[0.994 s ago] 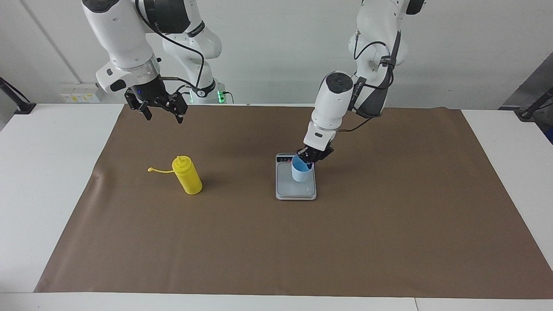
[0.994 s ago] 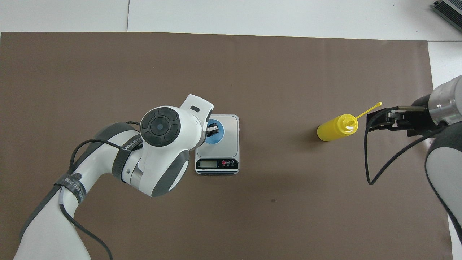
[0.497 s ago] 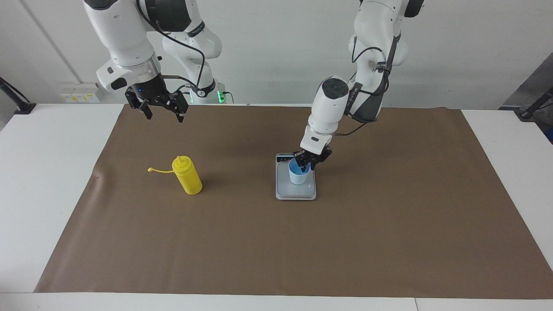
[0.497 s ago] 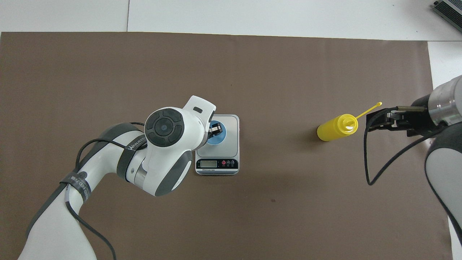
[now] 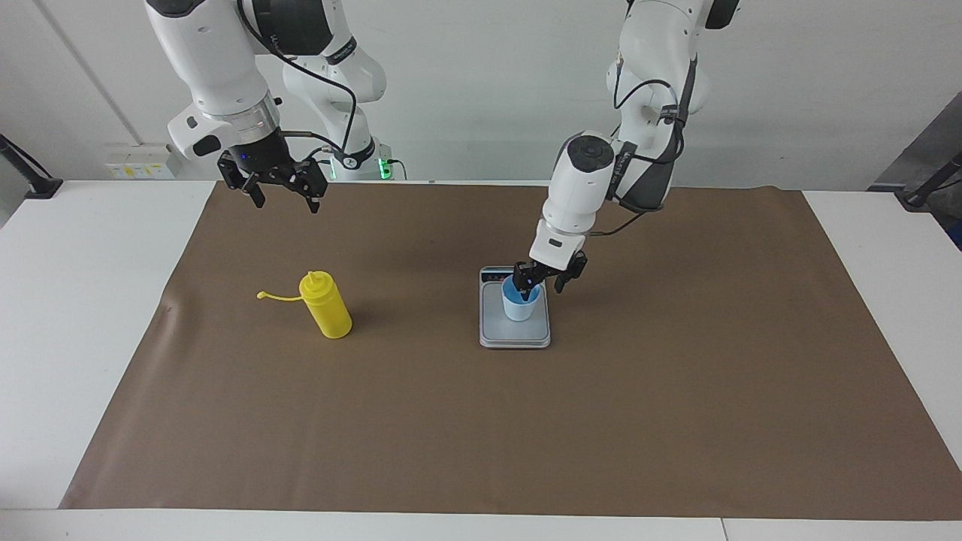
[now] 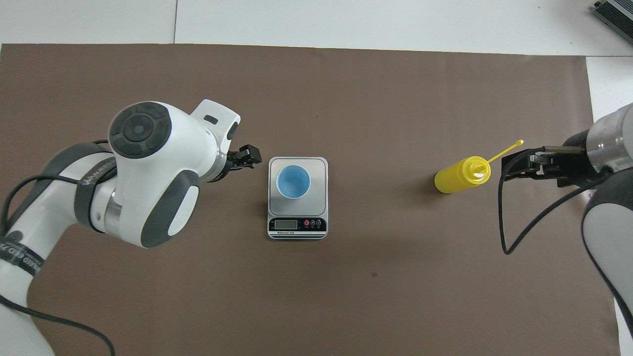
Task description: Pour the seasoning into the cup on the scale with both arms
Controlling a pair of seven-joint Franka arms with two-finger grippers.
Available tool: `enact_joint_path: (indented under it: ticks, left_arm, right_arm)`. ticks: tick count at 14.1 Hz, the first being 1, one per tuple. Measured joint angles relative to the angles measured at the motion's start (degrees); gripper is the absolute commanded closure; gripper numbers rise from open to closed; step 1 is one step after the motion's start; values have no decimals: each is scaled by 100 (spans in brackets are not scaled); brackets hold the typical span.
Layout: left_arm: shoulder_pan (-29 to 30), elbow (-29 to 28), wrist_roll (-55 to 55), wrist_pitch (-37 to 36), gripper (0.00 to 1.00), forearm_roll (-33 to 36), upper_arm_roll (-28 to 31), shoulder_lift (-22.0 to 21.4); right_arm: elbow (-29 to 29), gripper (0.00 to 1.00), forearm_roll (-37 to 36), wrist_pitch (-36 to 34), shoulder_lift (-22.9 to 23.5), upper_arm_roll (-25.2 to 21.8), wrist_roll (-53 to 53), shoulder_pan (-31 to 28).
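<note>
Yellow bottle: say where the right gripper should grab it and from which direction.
Grip the yellow bottle around its cylindrical body, below the cone nozzle, coming level from the robots' side. It stands upright, and the right gripper hangs open there; the cap strap points away toward the table's end.

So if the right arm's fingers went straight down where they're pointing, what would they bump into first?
Probably the bare brown mat. The right gripper points down over a part of the mat nearer to the robots than the yellow bottle, so it should miss the bottle, though depth is unclear.
</note>
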Motion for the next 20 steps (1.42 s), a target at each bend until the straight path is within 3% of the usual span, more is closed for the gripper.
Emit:
enact_joint_path:
  ticks: [3,6,11,13,16,20]
  left_arm:
    - [403,27,932,-471,0,0,8,-165]
    - [742,36,1805,-809,0,0,12,-270]
    - [1308,103,2967,-1265,0,0,16,-557]
    - [1527,330,3364,-1575,0,0,24,-634]
    - [1588,684,3437,-1942,0,0,19,-701]
    - [1705,1207,3426,-2541,0,-3,22,-766]
  right_arm:
    - [-284,0,307,396,-56,-24,-1192,-94]
    - [-1053,0,889,1192,-274,-57,-2977,-589]
    - [-2402,0,2636,2223,-384,-99,-6511,-1615]
    - [-2965,0,3513,2435,-274,-108,-7953,-1986]
    - [-3341,0,4660,2659,149,-114,-9788,-2254]
    - [-3484,0,5686,2677,576,-95,-10985,-2253]
